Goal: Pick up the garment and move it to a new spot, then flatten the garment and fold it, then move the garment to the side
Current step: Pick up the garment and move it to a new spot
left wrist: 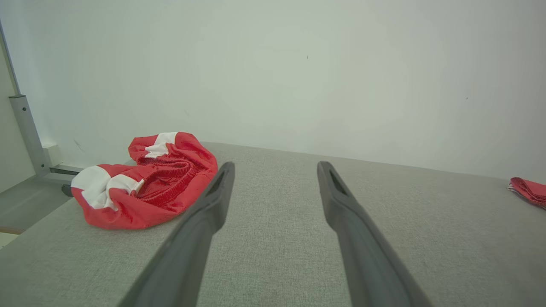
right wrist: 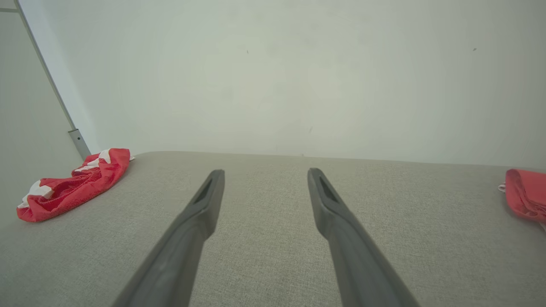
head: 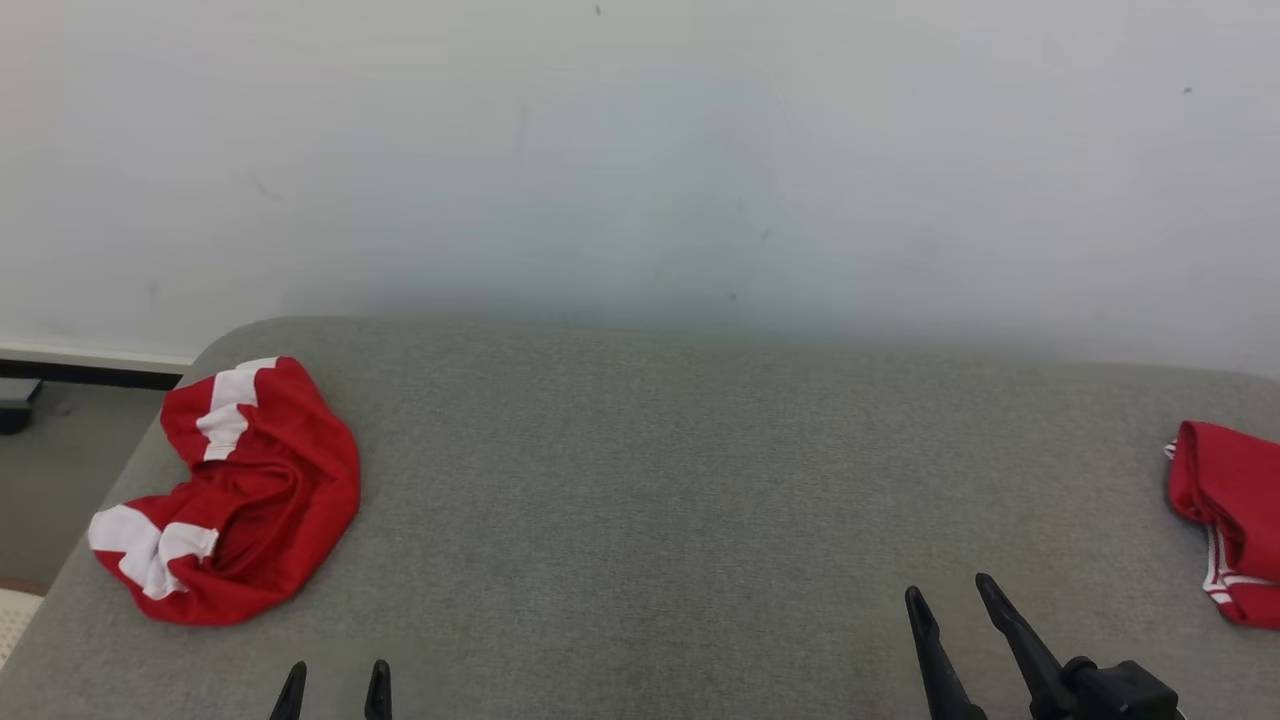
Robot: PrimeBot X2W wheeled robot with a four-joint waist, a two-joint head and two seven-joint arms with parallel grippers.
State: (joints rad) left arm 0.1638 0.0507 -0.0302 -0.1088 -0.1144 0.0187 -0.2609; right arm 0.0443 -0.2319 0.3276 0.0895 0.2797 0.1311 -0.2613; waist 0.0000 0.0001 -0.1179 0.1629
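Note:
A crumpled red garment (head: 245, 490) with white patches lies bunched at the left end of the grey padded table (head: 650, 470). The left wrist view has the garment (left wrist: 145, 183) just left of my fingers, and the right wrist view has the garment (right wrist: 72, 185) far off to the left. My left gripper (head: 335, 672) stands open at the bottom edge, right of and nearer than the garment, with nothing between its fingers (left wrist: 213, 200). Over the table's front right, my right gripper (head: 950, 592) is open and empty, its fingers (right wrist: 324, 200) spread above bare cloth.
A second red piece with white trim (head: 1225, 520) lies at the table's right edge, also seen as a red piece (right wrist: 527, 194) and a red piece (left wrist: 529, 189). A pale wall rises behind the table. Floor and a metal post (left wrist: 25, 128) lie beyond the left end.

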